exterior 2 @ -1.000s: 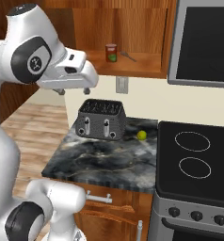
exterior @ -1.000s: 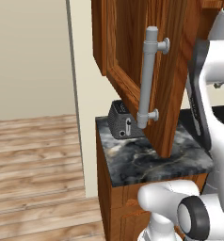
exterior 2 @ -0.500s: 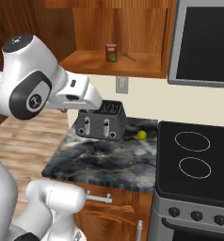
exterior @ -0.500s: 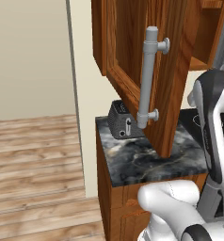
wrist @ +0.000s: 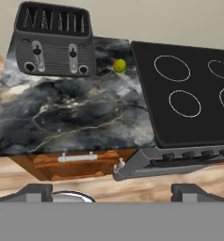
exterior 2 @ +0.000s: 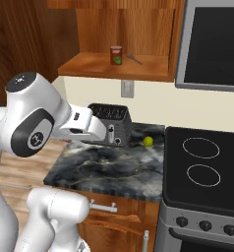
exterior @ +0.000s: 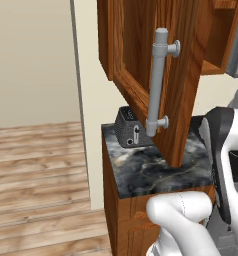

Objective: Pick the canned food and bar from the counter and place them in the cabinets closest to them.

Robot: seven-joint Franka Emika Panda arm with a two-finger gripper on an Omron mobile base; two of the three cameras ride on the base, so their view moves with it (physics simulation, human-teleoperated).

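orange-red canned food [exterior 2: 116, 55] sits shelved in right base view; gripper [wrist: 112, 190] spread.

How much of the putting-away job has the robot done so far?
The canned food already stands on the shelf of the open cabinet, so that part looks done. Nothing is in hand: the gripper is open and empty above the counter, looking at the toaster and a small green fruit. The bar is left, and I can't spot it here.
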